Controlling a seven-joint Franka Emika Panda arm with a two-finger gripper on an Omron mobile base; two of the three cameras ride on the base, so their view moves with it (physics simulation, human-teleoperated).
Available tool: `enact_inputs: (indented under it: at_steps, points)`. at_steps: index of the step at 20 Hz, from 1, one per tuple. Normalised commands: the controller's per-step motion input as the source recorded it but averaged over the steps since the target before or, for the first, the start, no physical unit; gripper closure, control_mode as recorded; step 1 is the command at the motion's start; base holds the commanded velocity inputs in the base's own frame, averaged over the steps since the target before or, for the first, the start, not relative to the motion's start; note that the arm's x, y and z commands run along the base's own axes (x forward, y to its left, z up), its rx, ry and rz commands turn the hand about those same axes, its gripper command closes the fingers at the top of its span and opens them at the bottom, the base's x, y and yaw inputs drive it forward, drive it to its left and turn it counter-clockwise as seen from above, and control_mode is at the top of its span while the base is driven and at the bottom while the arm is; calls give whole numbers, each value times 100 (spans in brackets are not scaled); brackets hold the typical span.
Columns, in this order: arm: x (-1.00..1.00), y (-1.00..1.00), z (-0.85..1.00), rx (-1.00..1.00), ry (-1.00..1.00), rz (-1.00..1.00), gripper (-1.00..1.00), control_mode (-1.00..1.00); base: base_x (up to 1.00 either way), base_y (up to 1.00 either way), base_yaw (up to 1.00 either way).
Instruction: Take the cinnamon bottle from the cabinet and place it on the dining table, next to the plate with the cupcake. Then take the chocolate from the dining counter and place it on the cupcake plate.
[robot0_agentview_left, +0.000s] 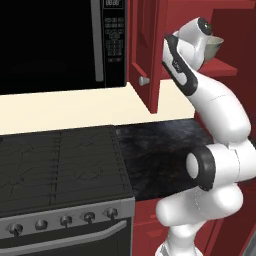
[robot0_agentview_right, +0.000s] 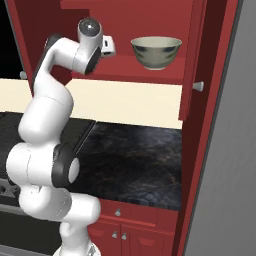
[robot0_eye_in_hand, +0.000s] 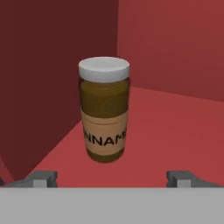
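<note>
Standing upright, tan cinnamon bottle (robot0_eye_in_hand: 104, 109), pale cap, faces the spread-open tool (robot0_eye_in_hand: 112, 178).

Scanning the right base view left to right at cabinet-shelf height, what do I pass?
Robot wrist with the gripper reaching into the cabinet → patterned bowl on the shelf → open cabinet door → its round knob → grey wall.

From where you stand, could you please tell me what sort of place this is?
It looks like a home kitchen. A microwave hangs above a stove with front knobs, and an open red wall cabinet over a black marbled worktop holds a bowl and a cinnamon bottle.
</note>
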Motion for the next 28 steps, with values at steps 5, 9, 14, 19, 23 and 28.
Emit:
enact_inputs:
  at_steps: [5, 9, 14, 19, 23, 28]
  points:
    - [41, 14, 0, 9, 0, 0, -100, -100, 0, 0, 0]
    - [45, 0, 0, 6, 0, 0, -100, -100, 0, 0, 0]
    - [42, 8, -2, 0, 0, 0, -100, -100, 0, 0, 0]
    - [23, 15, 0, 0, 0, 0, -100, -100, 0, 0, 0]
    - [10, 31, -9, 0, 0, 0, 100, -100, 0, 0, 0]
    - [1, 17, -4, 0, 2, 0, 100, -100, 0, 0, 0]
